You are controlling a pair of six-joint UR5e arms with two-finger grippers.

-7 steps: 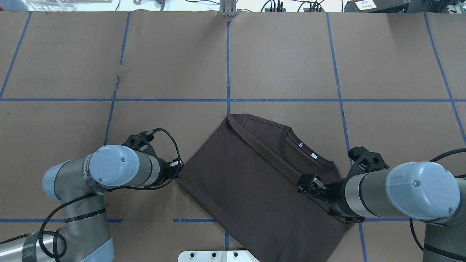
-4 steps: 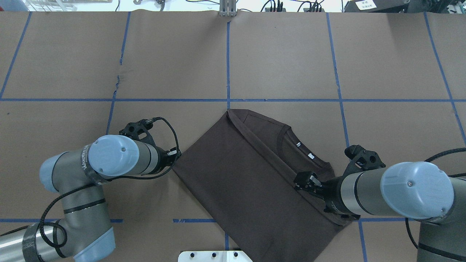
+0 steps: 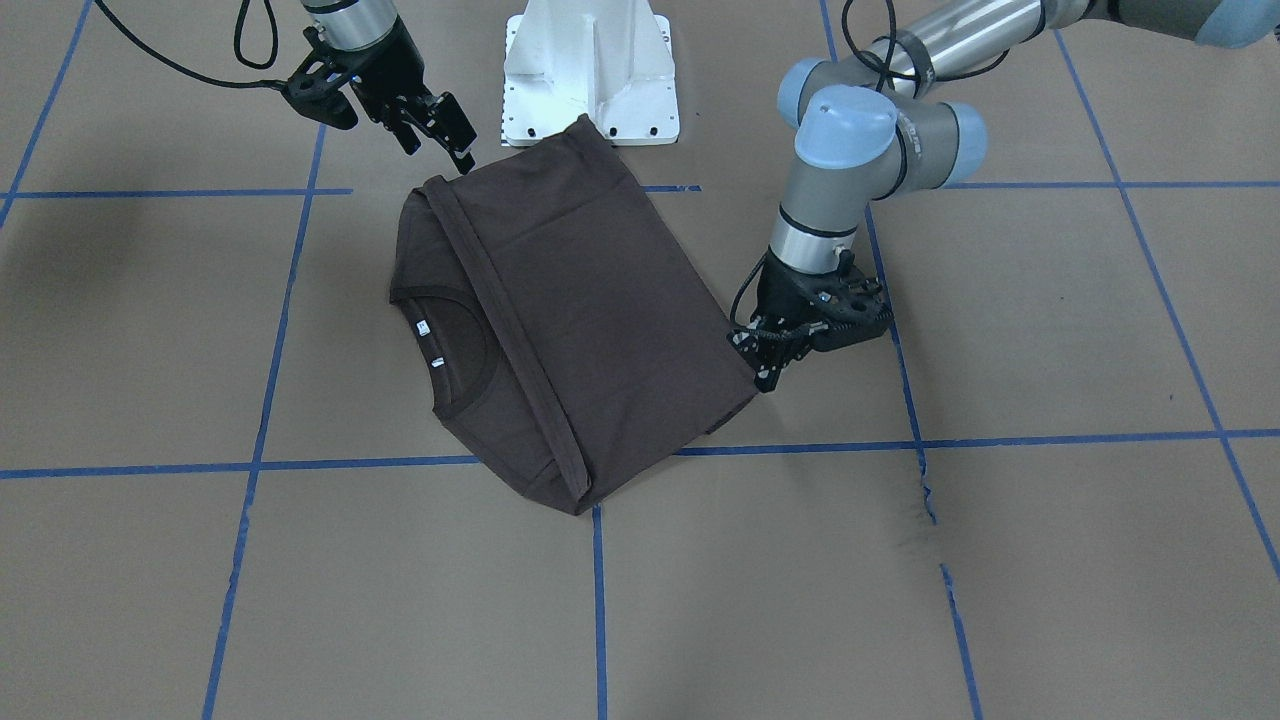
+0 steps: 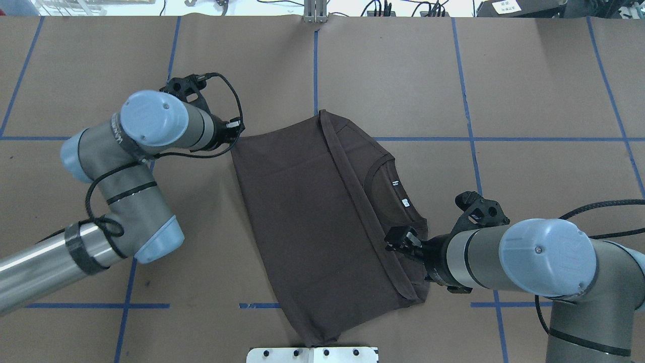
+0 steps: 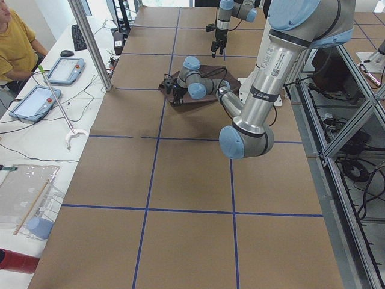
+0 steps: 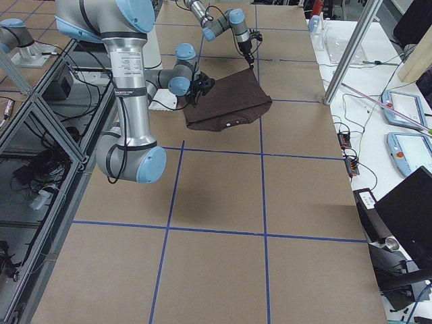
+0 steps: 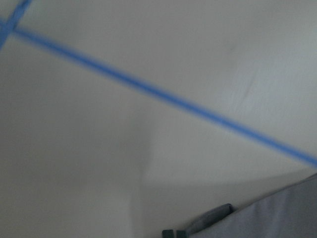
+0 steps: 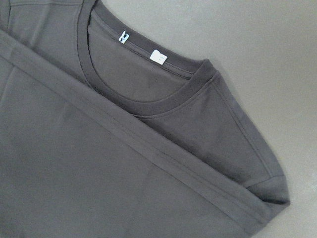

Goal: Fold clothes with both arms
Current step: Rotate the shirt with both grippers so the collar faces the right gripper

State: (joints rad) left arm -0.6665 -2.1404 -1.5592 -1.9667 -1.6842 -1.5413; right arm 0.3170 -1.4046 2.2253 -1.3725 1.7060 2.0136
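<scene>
T-shirt (image 4: 312,222) dark brown matte cotton, folded oblong, mid-table; long axis 11-to-5 overhead, ribbed collar (image 4: 375,176) toward 2. Left gripper (image 4: 236,132) pinching corner, right gripper (image 4: 398,241) open above the shirt.

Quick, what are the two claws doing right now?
Left gripper: closed, pinching a corner of the T-shirt.
Right gripper: open above the T-shirt, holding nothing.
</scene>
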